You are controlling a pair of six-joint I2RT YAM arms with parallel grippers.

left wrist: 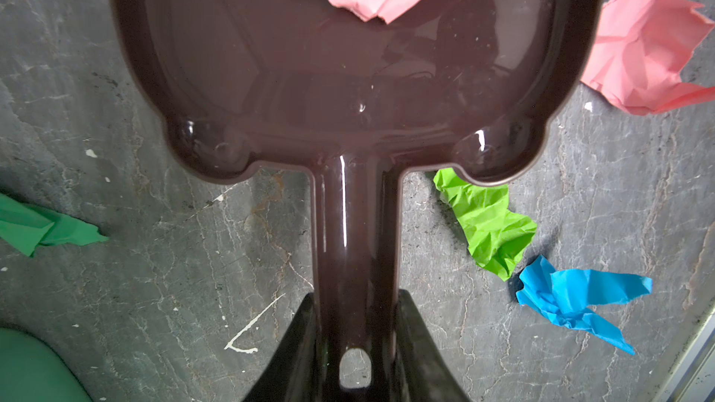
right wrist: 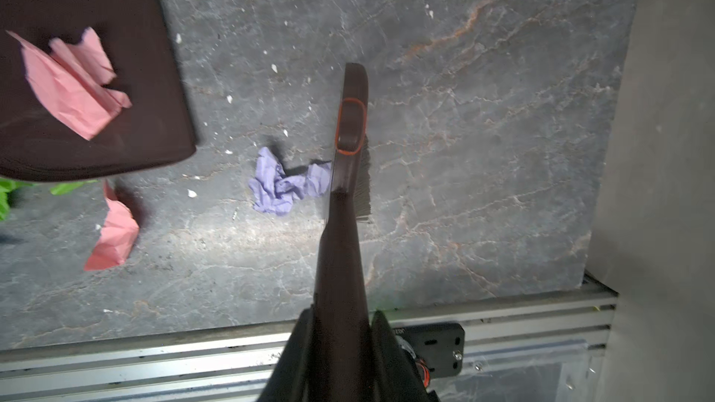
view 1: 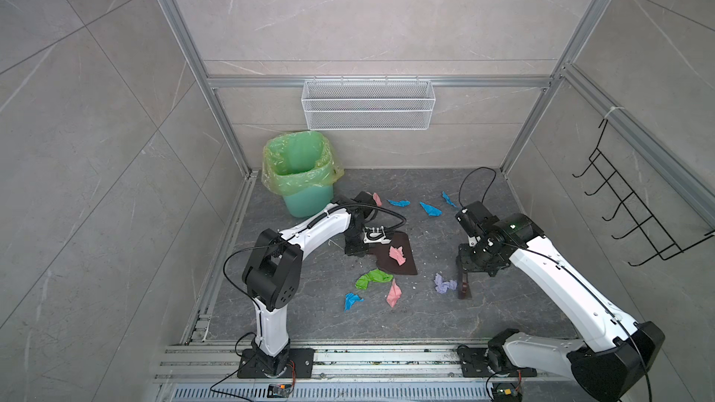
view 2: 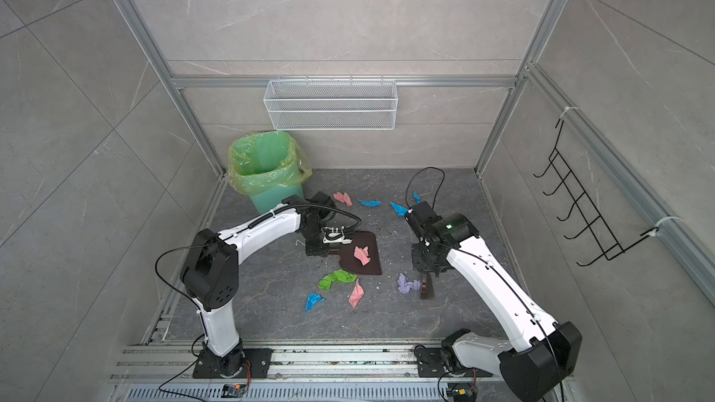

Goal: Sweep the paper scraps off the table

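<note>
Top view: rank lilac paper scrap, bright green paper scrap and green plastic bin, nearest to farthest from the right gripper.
1. Lilac paper scrap, beside the right gripper.
2. Bright green paper scrap, mid-table.
3. Green plastic bin, far left corner.

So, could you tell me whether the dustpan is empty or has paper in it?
Not empty: one pink scrap lies in the dustpan; both top views show nothing else in it.
</note>
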